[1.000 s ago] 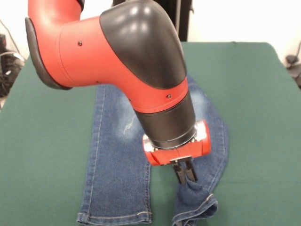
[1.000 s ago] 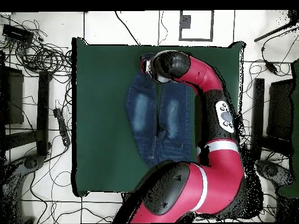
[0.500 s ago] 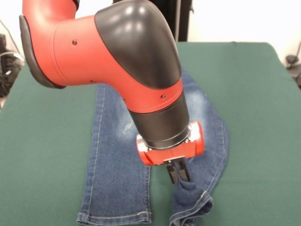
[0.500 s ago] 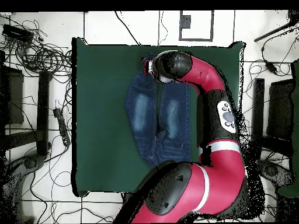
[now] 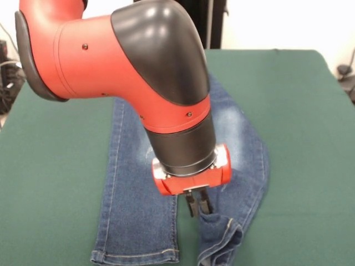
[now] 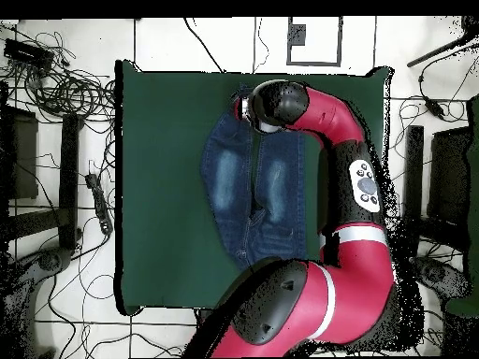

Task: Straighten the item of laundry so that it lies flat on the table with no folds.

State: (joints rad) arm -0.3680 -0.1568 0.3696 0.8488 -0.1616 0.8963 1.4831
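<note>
Jeans spread lengthwise on the green tabletop (image 5: 50,183), one leg end still bunched.
The jeans (image 5: 138,216) lie mid-tabletop; the gripper (image 5: 197,205), its jaws pinched onto the crumpled hem (image 5: 222,244), sits just beside the straight leg and points nearly straight down.

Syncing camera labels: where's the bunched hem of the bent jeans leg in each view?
Front view: bunched hem of the blue denim jeans at bottom centre-right, just below the tool.
Overhead view: near top centre, at the table's far edge, mostly hidden under the arm's wrist.
Shared landmark: the faded whitish thigh patches.
</note>
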